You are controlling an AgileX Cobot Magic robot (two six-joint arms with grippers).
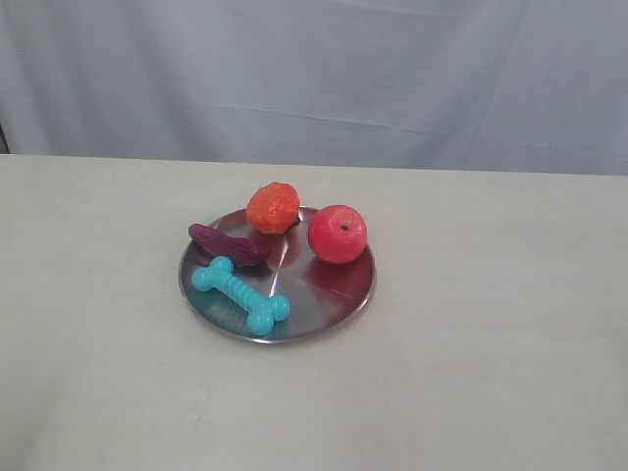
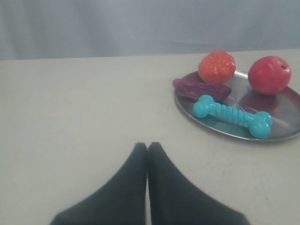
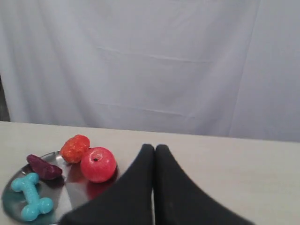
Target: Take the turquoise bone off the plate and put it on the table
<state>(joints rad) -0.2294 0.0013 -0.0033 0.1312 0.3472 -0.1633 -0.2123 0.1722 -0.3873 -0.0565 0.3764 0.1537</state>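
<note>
1. We see the turquoise bone lying on the plate, just left of centre in the lower half of the exterior view. It rests slantwise on the plate's near-left part, one knob toward the rim on the left and the other close to the near rim
2. Three other things share the plate: a dark purple piece just behind the bone, an orange ball at the far rim and a red apple to the right. The purple piece is very near the bone's upper knob; we cannot tell whether they touch
3. The left gripper has its fingers pressed together with nothing between them. It hangs over bare table, well apart from the plate
4. The right gripper is likewise clenched and empty, on the apple's side of the plate
5. Neither arm shows in the exterior view, so we judge both to be well back from the plate
6. By our reading nothing of the task is done: the bone is untouched and on the plate
7. Everything is left: open one pair of fingers, reach the bone, grasp its ridged shaft, lift it clear of the rim and the purple piece, and set it on the table. The left gripper looks nearer to it
</note>
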